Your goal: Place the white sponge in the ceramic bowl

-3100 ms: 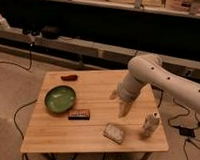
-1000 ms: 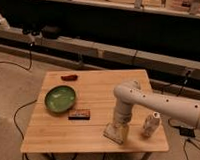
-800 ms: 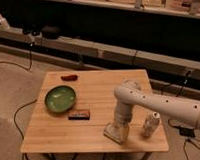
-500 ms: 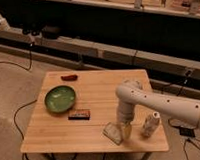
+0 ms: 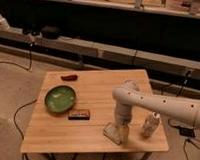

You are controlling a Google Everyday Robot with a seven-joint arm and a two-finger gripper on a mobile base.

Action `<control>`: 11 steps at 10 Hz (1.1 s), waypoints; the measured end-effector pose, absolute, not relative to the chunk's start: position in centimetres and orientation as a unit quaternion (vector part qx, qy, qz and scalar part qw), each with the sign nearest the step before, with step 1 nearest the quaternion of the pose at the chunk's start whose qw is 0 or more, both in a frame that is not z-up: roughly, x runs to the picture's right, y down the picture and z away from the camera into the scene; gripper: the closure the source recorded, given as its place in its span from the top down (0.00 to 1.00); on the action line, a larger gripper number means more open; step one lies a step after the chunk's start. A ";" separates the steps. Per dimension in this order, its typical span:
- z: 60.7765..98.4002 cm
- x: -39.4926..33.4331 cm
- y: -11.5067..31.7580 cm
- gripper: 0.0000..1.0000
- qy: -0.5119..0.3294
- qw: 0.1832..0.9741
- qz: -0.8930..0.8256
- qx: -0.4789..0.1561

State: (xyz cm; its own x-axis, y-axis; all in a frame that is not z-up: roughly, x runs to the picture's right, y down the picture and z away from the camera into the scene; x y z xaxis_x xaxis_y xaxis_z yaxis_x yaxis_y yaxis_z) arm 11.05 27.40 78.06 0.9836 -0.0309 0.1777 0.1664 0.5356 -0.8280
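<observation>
The white sponge (image 5: 114,133) lies near the table's front edge, right of centre, tilted a little. My gripper (image 5: 120,126) hangs straight down from the white arm (image 5: 159,103) and is right on the sponge's right end. The green ceramic bowl (image 5: 59,98) sits on the table's left side, well apart from the gripper and sponge, with nothing in it.
A dark box with a reddish label (image 5: 79,114) lies just in front of the bowl, slightly to its right. A small red-brown object (image 5: 69,77) lies at the table's back left. A pale bottle-like object (image 5: 150,125) stands right of the gripper. The wooden table (image 5: 94,95) ends close in front of the sponge.
The arm has swung from the table's middle down to the sponge at the front edge. In the last second the gripper has lowered onto the sponge, which has stayed in place.
</observation>
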 end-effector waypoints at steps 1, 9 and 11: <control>78.3 11.0 27.7 0.47 -0.061 0.875 -0.056 -0.477; 78.4 10.8 26.3 0.00 -0.016 0.897 -0.041 -0.440; 76.4 9.9 22.7 0.00 -0.038 0.914 -0.035 -0.402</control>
